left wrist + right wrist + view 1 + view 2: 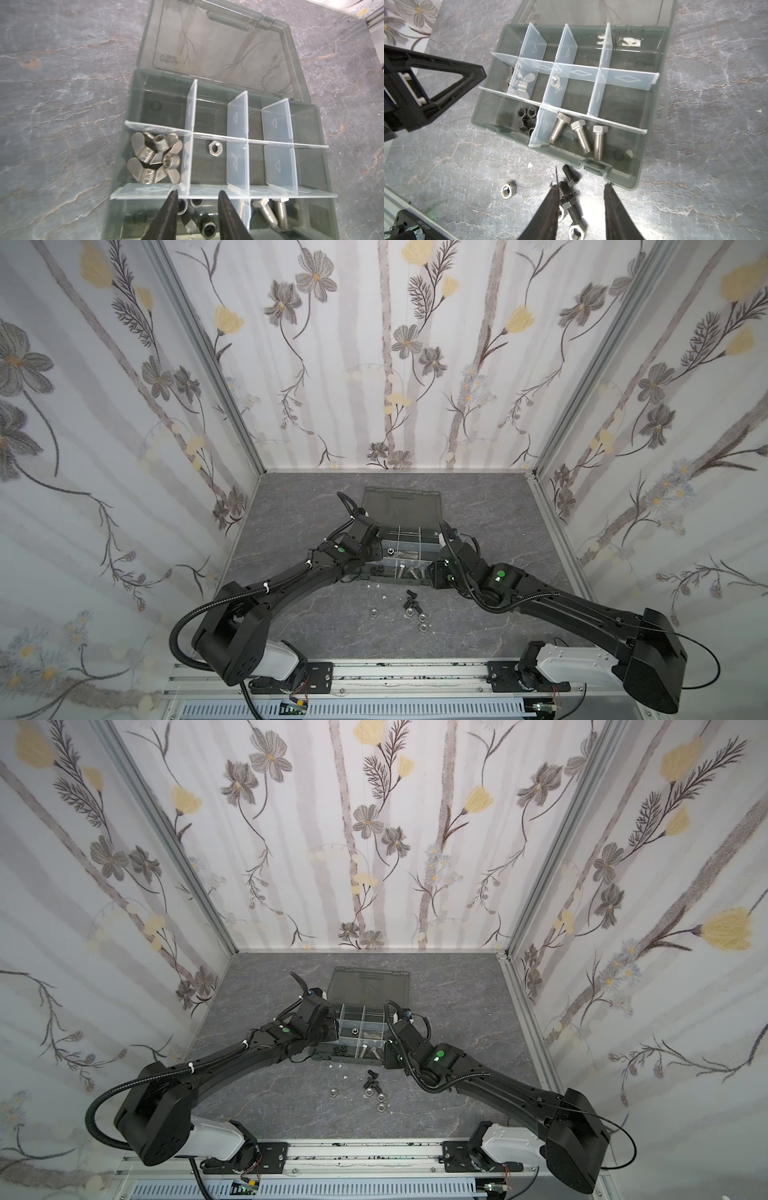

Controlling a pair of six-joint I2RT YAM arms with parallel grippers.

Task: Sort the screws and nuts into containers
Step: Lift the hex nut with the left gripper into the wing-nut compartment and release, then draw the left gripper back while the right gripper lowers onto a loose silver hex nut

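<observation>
Over the case's (207, 170) black nuts (208, 228), left gripper (198, 192) hangs slightly spread, empty; right gripper (583, 186), likewise parted, holds nothing above black bolts (570, 175).

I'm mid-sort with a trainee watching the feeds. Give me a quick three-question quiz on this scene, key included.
1. True or false: the lone silver hex nut has its compartment to itself.
2. What lies loose on the table in front of the organiser case? A) wing nuts B) black screws and loose silver hex nuts C) a screwdriver
3. How many silver bolts lie inside the case?
Key: 1 true; 2 B; 3 three.
</observation>
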